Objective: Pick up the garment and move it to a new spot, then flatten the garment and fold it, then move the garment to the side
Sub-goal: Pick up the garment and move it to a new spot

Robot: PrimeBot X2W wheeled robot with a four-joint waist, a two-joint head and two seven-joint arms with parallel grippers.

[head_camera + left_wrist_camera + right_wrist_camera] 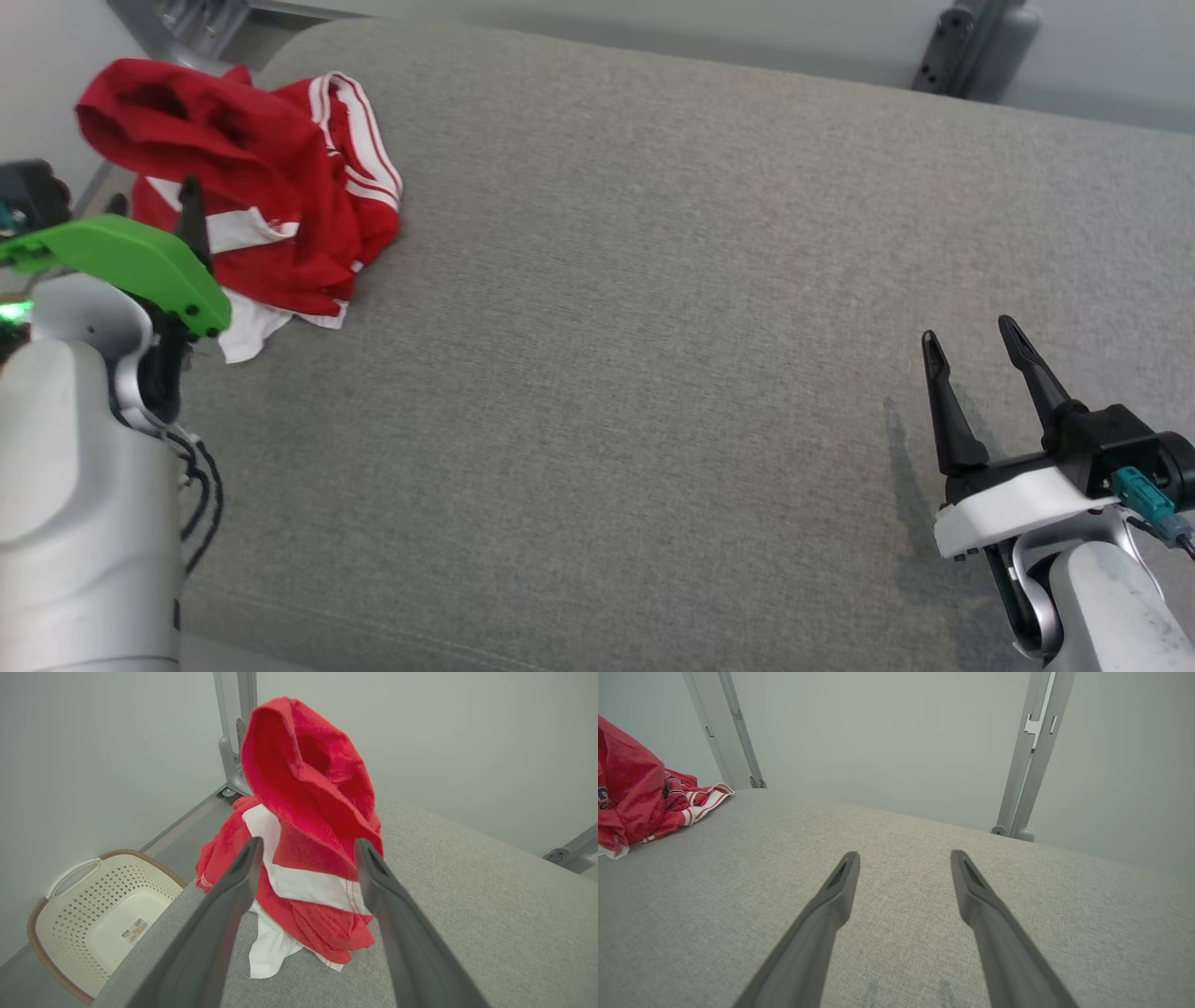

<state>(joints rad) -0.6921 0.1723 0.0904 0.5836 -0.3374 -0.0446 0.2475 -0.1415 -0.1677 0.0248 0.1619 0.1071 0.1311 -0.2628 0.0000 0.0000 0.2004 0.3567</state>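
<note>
Garment [303, 765] heaped just ahead of my left gripper [308, 843], jaws spread; I should push in deep (past the white hem [268, 952]) before closing.

No word, number or brand name can be read anywhere in these views. A small printed sticker [135, 930] lies on the inner floor of the cream basket [93, 891], its dark marks too small to make out. In the right wrist view the red garment [630, 784] shows scraps of dark print [670, 788] among its folds, crumpled and cut off beyond reading, and the head view shows only plain white stripes [359, 140] along one edge.
</note>
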